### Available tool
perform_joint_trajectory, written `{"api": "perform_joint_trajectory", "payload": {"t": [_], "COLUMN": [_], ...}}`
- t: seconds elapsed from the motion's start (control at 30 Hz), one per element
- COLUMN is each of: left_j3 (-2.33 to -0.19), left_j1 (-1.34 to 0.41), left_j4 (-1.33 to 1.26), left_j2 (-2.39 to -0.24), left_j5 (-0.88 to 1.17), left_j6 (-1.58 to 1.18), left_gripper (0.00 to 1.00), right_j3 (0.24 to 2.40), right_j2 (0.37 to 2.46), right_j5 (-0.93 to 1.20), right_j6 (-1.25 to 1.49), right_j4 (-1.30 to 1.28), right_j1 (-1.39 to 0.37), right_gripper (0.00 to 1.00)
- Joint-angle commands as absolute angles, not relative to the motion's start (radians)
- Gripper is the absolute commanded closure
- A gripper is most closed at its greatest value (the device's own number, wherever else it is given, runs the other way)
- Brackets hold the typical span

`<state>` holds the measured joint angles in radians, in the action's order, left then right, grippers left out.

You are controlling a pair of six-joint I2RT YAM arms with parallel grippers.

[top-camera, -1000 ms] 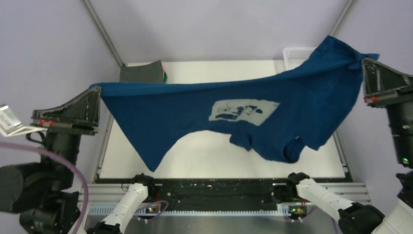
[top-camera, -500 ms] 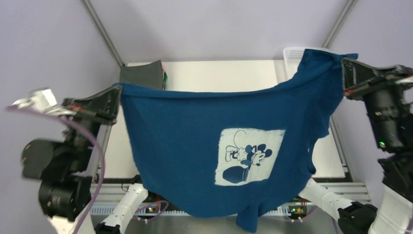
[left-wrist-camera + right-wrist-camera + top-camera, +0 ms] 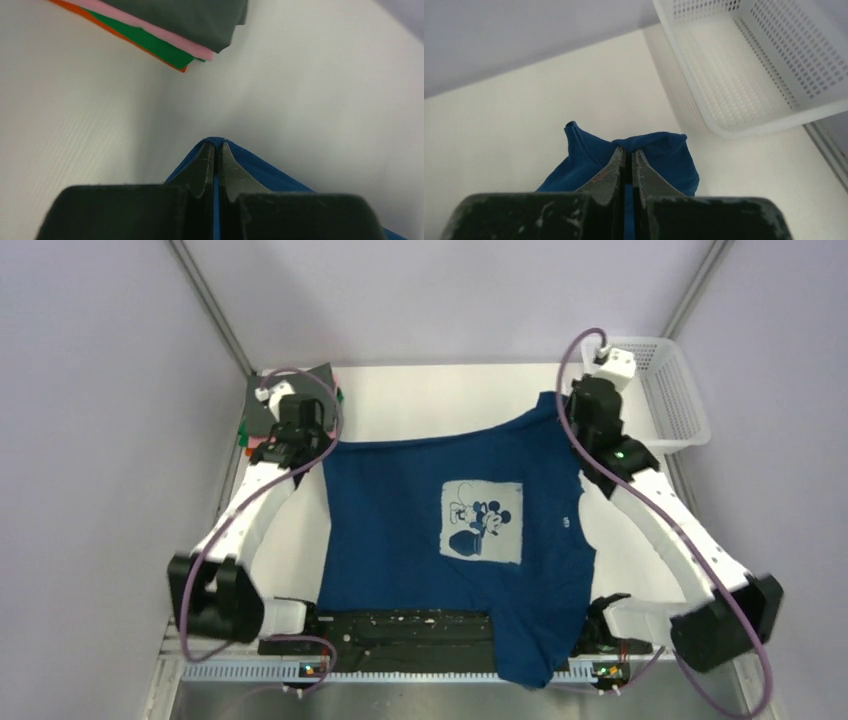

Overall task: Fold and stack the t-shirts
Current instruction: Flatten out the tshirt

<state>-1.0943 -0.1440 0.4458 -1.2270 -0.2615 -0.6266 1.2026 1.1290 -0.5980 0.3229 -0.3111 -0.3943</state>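
Navy t-shirt point(image 3: 430, 540): is spread over the tabletop point(image 3: 440, 400), print point(image 3: 481, 523) facing up. Its far edge sits toward the back and its near end spills over the front edge of the tabletop.
Change: a moment ago the shirt hung in the air, stretched between two raised arms. Now both arms reach forward and lower, and the cloth is mostly flat.
Left fingers point(image 3: 206, 162): clenched on the shirt's far-left corner. A thin blue fold shows between them, held above the tabletop surface.
Right fingers point(image 3: 618, 167): clenched on the far-right corner, where the cloth bunches into a small hump around the tips.
Folded stack point(image 3: 165, 30): grey on top, then pink, green and orange. It sits at the back-left corner, near the left fingers but apart from the navy cloth.
Basket point(image 3: 676, 390): white mesh, back-right, clear of the shirt.
Flatness: the left side looks smooth. The right side is rumpled near the pinched corner and along that edge.
Meaning for task: the spreading step looks about done and no fold is made yet. Four shirts appear finished, and this seems to be the last one.
Next, as a guess: let go of both corners, or drag the shirt back first so the hanging end comes up onto the tabletop.
Risk: the overhang may pull the cloth forward once it is released.
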Motion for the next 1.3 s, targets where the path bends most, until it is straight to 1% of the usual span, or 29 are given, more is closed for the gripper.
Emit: {"api": "perform_joint_trajectory", "payload": {"t": [0.0, 0.2, 0.23, 0.27, 0.33, 0.37, 0.4, 0.43, 0.5, 0.53, 0.57, 0.6, 0.63, 0.7, 0.8, 0.87, 1.0, 1.07, 1.27], "left_j3": [-1.174, -1.386, -1.423, -1.468, -1.565, -1.618, -1.664, -1.712, -1.801, -1.826, -1.816, -1.785, -1.744, -1.654, -1.539, -1.483, -1.390, -1.345, -1.184], "left_j1": [-0.129, -0.128, -0.128, -0.127, -0.127, -0.127, -0.127, -0.127, -0.127, -0.129, -0.130, -0.130, -0.130, -0.131, -0.137, -0.146, -0.163, -0.168, -0.172], "left_j4": [0.297, 0.286, 0.292, 0.304, 0.346, 0.370, 0.390, 0.414, 0.522, 0.554, 0.559, 0.552, 0.535, 0.494, 0.463, 0.450, 0.431, 0.419, 0.373], "left_j2": [-1.473, -1.795, -1.842, -1.879, -1.950, -1.976, -1.999, -2.015, -2.031, -2.026, -2.007, -1.973, -1.943, -1.879, -1.807, -1.777, -1.750, -1.741, -1.707], "left_j5": [-0.338, -0.326, -0.325, -0.323, -0.330, -0.337, -0.343, -0.342, -0.300, -0.269, -0.249, -0.232, -0.212, -0.160, -0.086, -0.048, -0.007, -0.006, 0.055], "left_j6": [-0.636, -0.596, -0.592, -0.586, -0.578, -0.575, -0.566, -0.559, -0.544, -0.543, -0.543, -0.544, -0.546, -0.555, -0.574, -0.583, -0.603, -0.606, -0.605], "left_gripper": [1.00, 1.00, 0.98, 0.83, 0.50, 0.38, 0.11, 0.03, 0.01, 0.01, 0.01, 0.01, 0.01, 0.01, 0.01, 0.01, 0.01, 0.01, 0.01], "right_j3": [1.153, 1.200, 1.217, 1.236, 1.298, 1.340, 1.420, 1.489, 1.657, 1.731, 1.767, 1.768, 1.745, 1.652, 1.515, 1.468, 1.414, 1.396, 1.432], "right_j2": [1.277, 1.534, 1.581, 1.623, 1.745, 1.799, 1.858, 1.910, 2.000, 2.031, 2.043, 2.039, 2.018, 1.948, 1.848, 1.825, 1.846, 1.878, 1.984], "right_j5": [-0.580, -0.520, -0.520, -0.520, -0.512, -0.504, -0.487, -0.455, -0.370, -0.363, -0.359, -0.352, -0.352, -0.321, -0.181, -0.072, 0.082, 0.088, 0.118], "right_j6": [0.353, 0.369, 0.360, 0.354, 0.328, 0.312, 0.297, 0.276, 0.249, 0.251, 0.253, 0.255, 0.266, 0.275, 0.290, 0.298, 0.356, 0.382, 0.404], "right_j4": [-0.047, 0.049, 0.071, 0.092, 0.133, 0.137, 0.124, 0.100, -0.056, -0.154, -0.216, -0.247, -0.258, -0.222, -0.147, -0.135, -0.130, -0.108, -0.077], "right_j1": [-0.328, -0.288, -0.286, -0.282, -0.271, -0.262, -0.251, -0.240, -0.220, -0.217, -0.218, -0.218, -0.217, -0.218, -0.217, -0.218, -0.217, -0.217, -0.217], "right_gripper": [1.00, 1.00, 1.00, 1.00, 0.93, 0.89, 0.83, 0.77, 0.49, 0.39, 0.27, 0.08, 0.02, 0.01, 0.01, 0.01, 0.01, 0.01, 0.01]}}
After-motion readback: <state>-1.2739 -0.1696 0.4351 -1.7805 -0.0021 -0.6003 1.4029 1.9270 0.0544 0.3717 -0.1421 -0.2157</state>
